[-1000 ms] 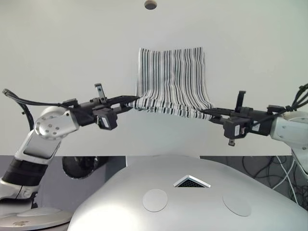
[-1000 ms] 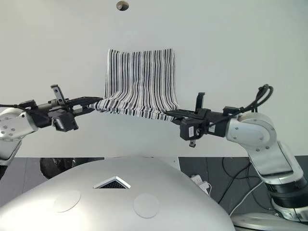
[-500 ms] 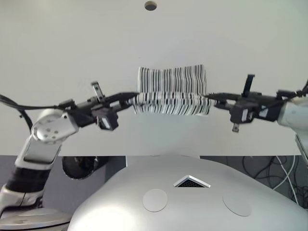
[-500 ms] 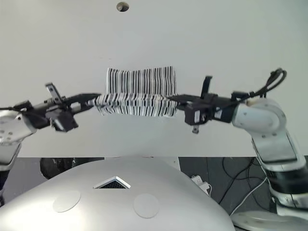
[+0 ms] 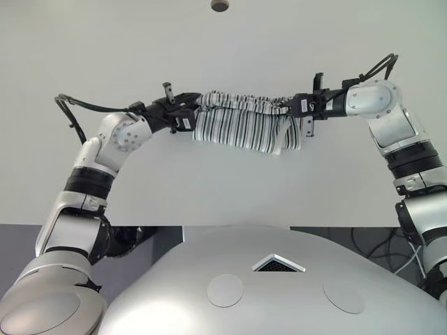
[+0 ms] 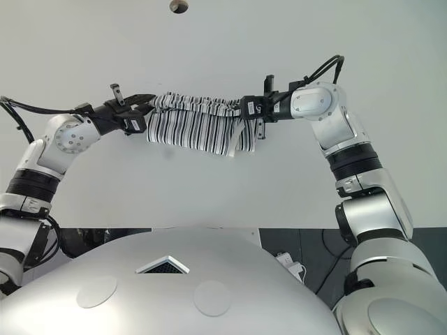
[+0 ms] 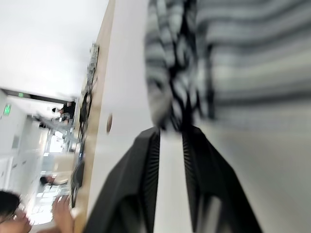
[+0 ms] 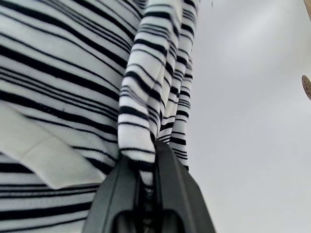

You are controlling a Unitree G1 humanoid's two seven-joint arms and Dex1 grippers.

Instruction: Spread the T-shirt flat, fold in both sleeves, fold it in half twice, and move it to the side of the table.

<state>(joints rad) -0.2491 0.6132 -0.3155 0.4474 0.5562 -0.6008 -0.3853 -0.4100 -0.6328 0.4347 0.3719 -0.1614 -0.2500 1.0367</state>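
The black-and-white striped T-shirt (image 5: 244, 127) lies folded on the white table (image 5: 223, 181), its near layer carried over and bunched along the far edge. My left gripper (image 5: 193, 105) is starting to open at the bunched fabric at the shirt's left end, and the left wrist view shows its fingers (image 7: 149, 160) slightly apart, with the striped cloth (image 7: 228, 58) just beyond their tips. On the shirt's right end my right gripper (image 5: 290, 105) is shut, its fingers (image 8: 170, 179) clamped on a fold of stripes (image 8: 73, 68). A loose hem flap hangs at the right end (image 5: 285, 143).
A small round hole (image 5: 219, 5) sits in the table beyond the shirt. The table's near edge (image 5: 140, 225) runs across below the arms, with cables on the floor at the right (image 5: 391, 241). Bare tabletop lies left, right and in front of the shirt.
Both grippers moved away from me and downward, carrying the shirt's near edge over to its far edge. The shirt went from a long panel to a short folded band.
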